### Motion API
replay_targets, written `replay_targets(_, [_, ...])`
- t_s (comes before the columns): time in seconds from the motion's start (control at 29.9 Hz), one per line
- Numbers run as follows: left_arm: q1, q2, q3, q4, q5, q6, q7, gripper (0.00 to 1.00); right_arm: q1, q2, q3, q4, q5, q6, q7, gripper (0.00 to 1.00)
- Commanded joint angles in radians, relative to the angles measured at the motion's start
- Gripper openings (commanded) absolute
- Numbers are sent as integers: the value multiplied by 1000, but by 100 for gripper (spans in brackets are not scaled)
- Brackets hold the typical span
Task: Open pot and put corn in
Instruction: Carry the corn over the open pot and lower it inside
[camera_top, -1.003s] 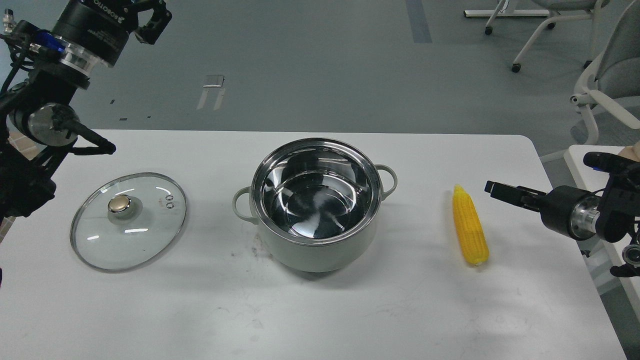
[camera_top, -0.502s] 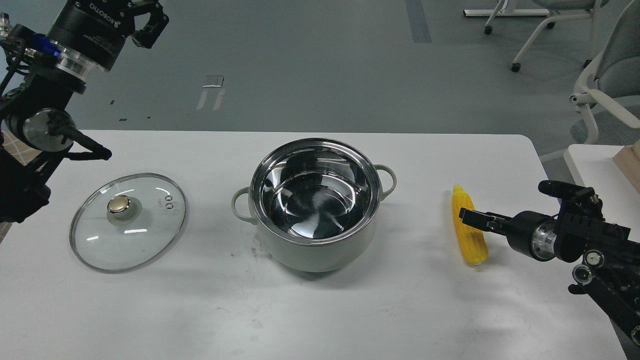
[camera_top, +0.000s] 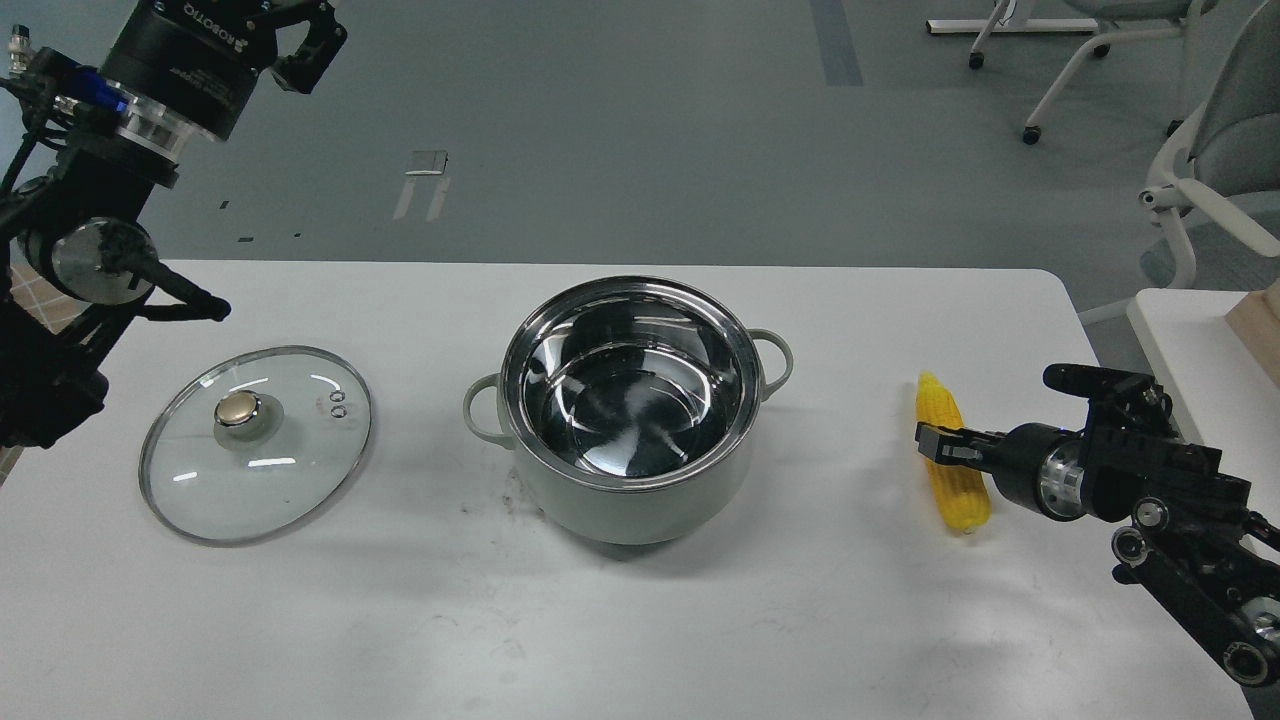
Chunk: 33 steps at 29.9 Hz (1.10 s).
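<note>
The pot (camera_top: 630, 490) stands open in the middle of the white table (camera_top: 640, 640), its shiny steel inside empty. Its glass lid (camera_top: 256, 442) lies flat on the table to the left, gold-topped knob up. The yellow corn (camera_top: 958, 490) lies on the table right of the pot, pointed end away from me. My right gripper (camera_top: 940, 443) reaches in from the right, and its dark fingers lie across the middle of the cob; I cannot tell whether they grip it. My left gripper (camera_top: 305, 45) is raised high at the far left, open and empty.
A second white table (camera_top: 1190, 340) with a wooden block stands at the right edge. Office chairs (camera_top: 1215, 150) stand on the grey floor behind. The lid lies near the table's left edge, and the left arm hangs over that side.
My right gripper has moved left and down from beside the corn onto its middle. The corn has shifted slightly to the right. The left arm has barely moved.
</note>
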Motion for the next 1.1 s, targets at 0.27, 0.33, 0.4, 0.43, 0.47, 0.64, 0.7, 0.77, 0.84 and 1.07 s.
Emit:
replay_targets(0.27, [-1,17,-4,-3,0,0,0,98,7,-10,155,108,20,-82,18,0])
replay_targets(0.33, [-1,25,-4,-6,0,0,0,98,24,-4,222,147,52,-77,21,0])
replay_targets(0.4, [-1,28,-2,-9,0,0,0,98,49,-1,243,177,75,-76,21,0])
replay_targets(0.43, [-1,28,-2,-9,0,0,0,98,79,0,243,211,84,-76,21,0])
replay_targets(0.47, [0,28,-4,-9,0,0,0,98,105,6,239,251,86,-76,21,0])
replay_targets(0.64, [0,26,-2,-8,0,0,0,98,211,94,98,311,81,-74,20,0])
replay_targets(0.7, [0,26,-2,-6,0,0,0,98,268,127,12,303,78,-74,17,0])
replay_targets(0.77, [0,26,-1,0,0,0,0,98,320,181,-97,283,70,-74,10,0])
replay_targets(0.84, [0,26,1,3,2,0,0,98,335,201,-151,259,61,-76,9,0])
replay_targets(1.07, [0,60,-1,6,-1,0,6,98,343,302,-258,122,-154,-80,9,0])
